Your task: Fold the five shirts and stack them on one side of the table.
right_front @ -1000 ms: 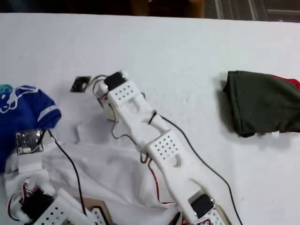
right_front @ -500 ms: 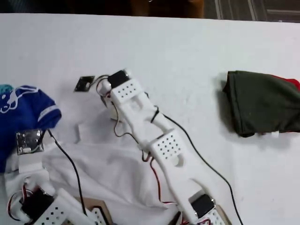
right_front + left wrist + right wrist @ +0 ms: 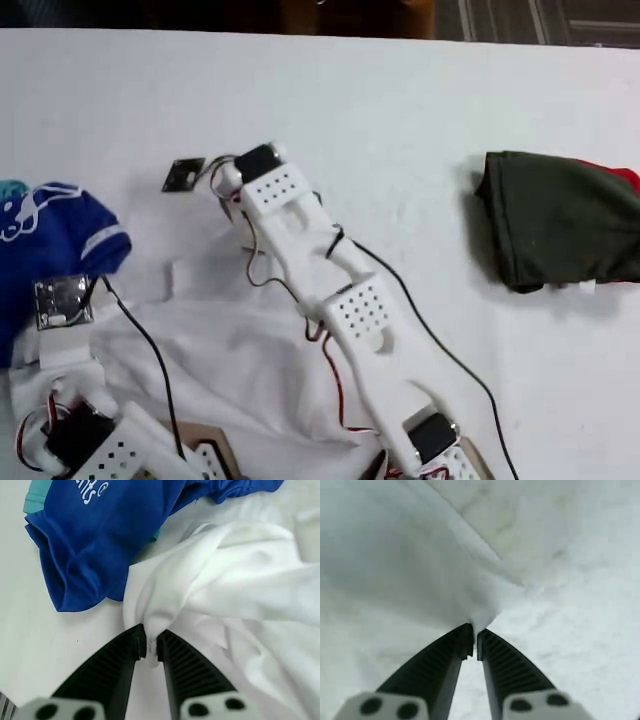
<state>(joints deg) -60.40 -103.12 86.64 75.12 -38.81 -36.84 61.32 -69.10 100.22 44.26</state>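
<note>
At the near edge, toward seven o'clock, the white shirt (image 3: pixel 230 370) lies crumpled on the table (image 3: pixel 400 100). The left gripper (image 3: pixel 150 647) is closed to a sliver, pinching a bunched fold of it just beside the blue shirt (image 3: pixel 50 235) at nine o'clock. The right gripper (image 3: pixel 474 642) is likewise clamped on the white shirt's far edge. At three o'clock a folded dark green shirt (image 3: pixel 560 220) lies over a red shirt (image 3: pixel 625 177).
</note>
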